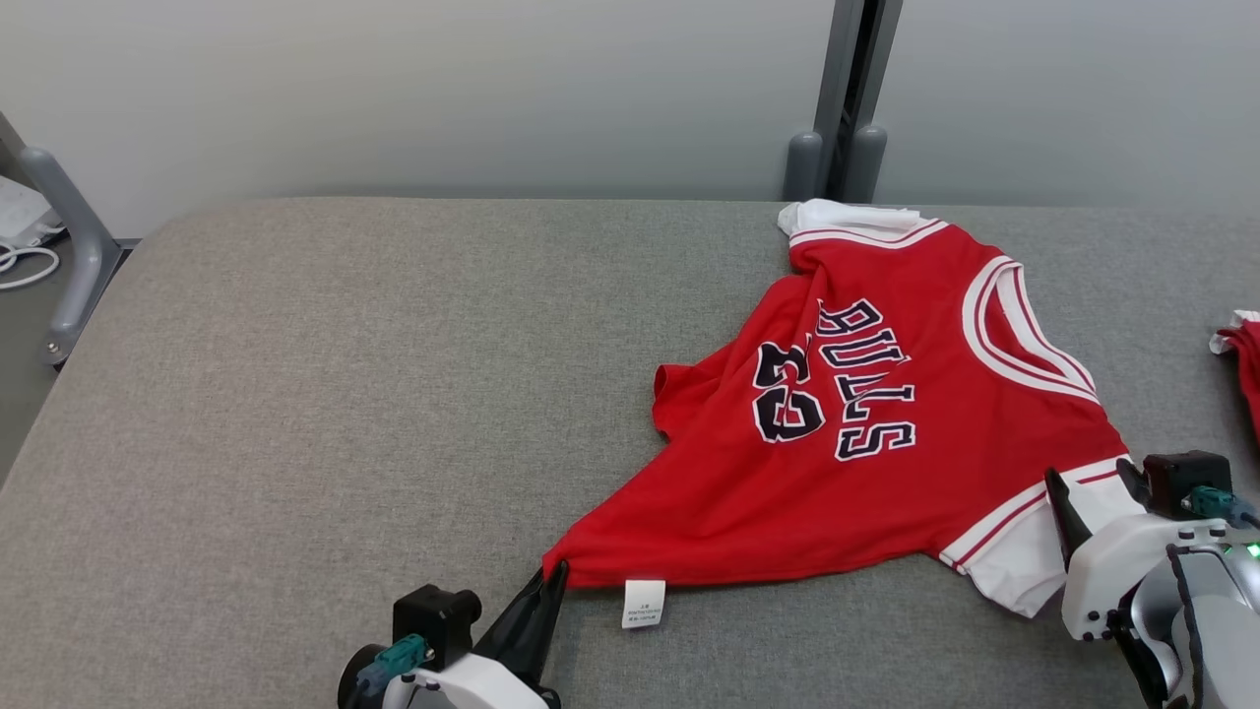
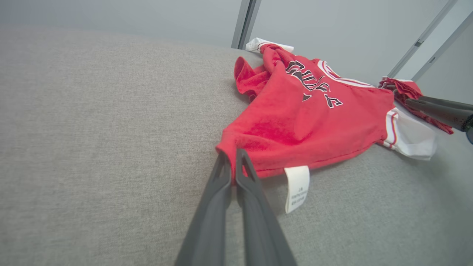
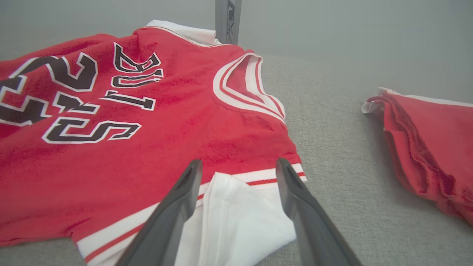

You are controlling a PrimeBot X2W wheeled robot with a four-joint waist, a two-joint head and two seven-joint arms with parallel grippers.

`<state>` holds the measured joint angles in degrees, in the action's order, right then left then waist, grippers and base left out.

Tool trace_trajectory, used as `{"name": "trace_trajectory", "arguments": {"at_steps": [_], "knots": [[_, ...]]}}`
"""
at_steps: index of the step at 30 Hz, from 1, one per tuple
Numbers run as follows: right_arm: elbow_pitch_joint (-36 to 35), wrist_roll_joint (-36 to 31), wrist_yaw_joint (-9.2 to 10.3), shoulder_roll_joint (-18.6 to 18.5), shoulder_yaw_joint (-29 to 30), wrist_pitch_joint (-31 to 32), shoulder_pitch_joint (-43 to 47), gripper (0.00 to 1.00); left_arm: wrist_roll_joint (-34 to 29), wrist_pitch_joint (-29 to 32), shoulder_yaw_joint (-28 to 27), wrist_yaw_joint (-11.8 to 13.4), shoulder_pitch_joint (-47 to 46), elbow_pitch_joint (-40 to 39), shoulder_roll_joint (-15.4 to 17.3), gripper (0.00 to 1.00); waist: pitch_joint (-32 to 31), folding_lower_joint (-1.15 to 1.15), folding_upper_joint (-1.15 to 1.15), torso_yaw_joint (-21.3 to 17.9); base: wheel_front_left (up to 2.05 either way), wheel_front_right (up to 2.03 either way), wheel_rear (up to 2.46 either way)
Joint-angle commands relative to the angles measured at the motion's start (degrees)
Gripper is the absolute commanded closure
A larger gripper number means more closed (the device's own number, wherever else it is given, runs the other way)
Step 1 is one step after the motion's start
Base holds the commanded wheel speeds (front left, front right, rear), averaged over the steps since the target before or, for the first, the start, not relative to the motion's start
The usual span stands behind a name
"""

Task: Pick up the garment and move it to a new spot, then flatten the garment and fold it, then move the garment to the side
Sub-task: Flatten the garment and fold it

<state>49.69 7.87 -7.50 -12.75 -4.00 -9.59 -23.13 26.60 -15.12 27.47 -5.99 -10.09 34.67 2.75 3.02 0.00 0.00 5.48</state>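
Note:
The garment (image 1: 866, 473) is a red jersey with white trim and dark lettering, lying rumpled on the grey padded table (image 1: 295, 394). My left gripper (image 1: 556, 571) is shut on the jersey's near-left hem corner, and in the left wrist view the red cloth (image 2: 295, 122) sits pinched between the gripper's (image 2: 232, 153) tips. A white label (image 2: 297, 186) hangs from the hem just beside it. My right gripper (image 1: 1091, 483) stands open over the white sleeve (image 1: 1024, 561). In the right wrist view that gripper (image 3: 239, 164) straddles the sleeve (image 3: 236, 218), its jaws wide apart.
Another red cloth (image 1: 1245, 364) lies at the table's right edge, also seen as a folded red pile (image 3: 432, 147). A grey post (image 1: 842, 98) rises behind the table by the wall. A metal frame (image 1: 69, 236) stands off the left edge.

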Motion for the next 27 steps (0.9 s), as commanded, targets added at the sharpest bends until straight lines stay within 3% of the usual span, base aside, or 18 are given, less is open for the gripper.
{"name": "trace_trajectory", "arguments": {"at_steps": [1, 17, 18, 19, 20, 21, 22, 27], "knots": [[1.9, -1.0, 0.02, -0.1, 0.3, 1.2, -1.5, 0.0, -0.4, 0.1, 0.1, -0.2, 0.2, -0.5, 0.3, 1.0, 0.2, 0.0, 0.0, 0.3, 0.0, 0.0, 0.0], [14.3, -3.4, 0.02, 0.8, 0.2, 5.6, -8.2, 0.0, -0.8, 0.1, 0.7, -0.5, 0.2, -1.0, 0.3, 1.0, 0.8, 0.0, 0.0, 1.6, 0.0, 0.0, 0.0], [14.6, -3.3, 0.02, 0.9, 0.2, 5.4, -8.3, 0.22, -0.8, 0.1, 0.6, -0.4, 0.3, -1.0, 0.3, 1.0, 0.8, 0.0, 0.0, 1.6, 0.0, 0.0, 0.0], [15.0, -3.1, 0.02, 1.0, 0.1, 5.1, -8.4, 0.37, -1.0, 0.1, 0.6, -0.4, 0.3, -1.0, 0.3, 1.0, 0.8, 0.0, 0.0, 1.6, 0.0, 0.0, 0.0], [15.0, -3.1, 0.02, 1.0, 0.1, 5.1, -8.4, 0.37, -1.0, 0.1, 0.6, -0.4, 0.3, -1.0, 0.3, 1.0, 0.8, 0.0, 0.0, 1.6, 0.0, 0.0, 0.0], [15.6, -2.8, 0.02, 1.0, -0.1, 4.5, -8.7, 0.81, -1.1, 0.1, 0.5, -0.5, 0.4, -1.0, 0.3, 1.0, 0.8, 0.0, 0.0, 1.5, 0.0, 0.0, 0.0], [15.8, -2.6, 0.02, 1.0, -0.3, 4.1, -8.8, 1.0, -1.1, 0.1, 0.5, -0.5, 0.4, -1.0, 0.3, 1.0, 0.8, 0.0, 0.0, 1.4, 0.0, 0.0, 0.0], [16.7, -1.7, 0.02, 0.7, -0.8, 2.0, -9.2, 1.0, -1.2, 0.1, 0.3, -0.5, 0.4, -0.9, 0.3, 1.0, 0.7, 0.0, 0.0, 1.1, 0.0, 0.0, 0.0]]}}
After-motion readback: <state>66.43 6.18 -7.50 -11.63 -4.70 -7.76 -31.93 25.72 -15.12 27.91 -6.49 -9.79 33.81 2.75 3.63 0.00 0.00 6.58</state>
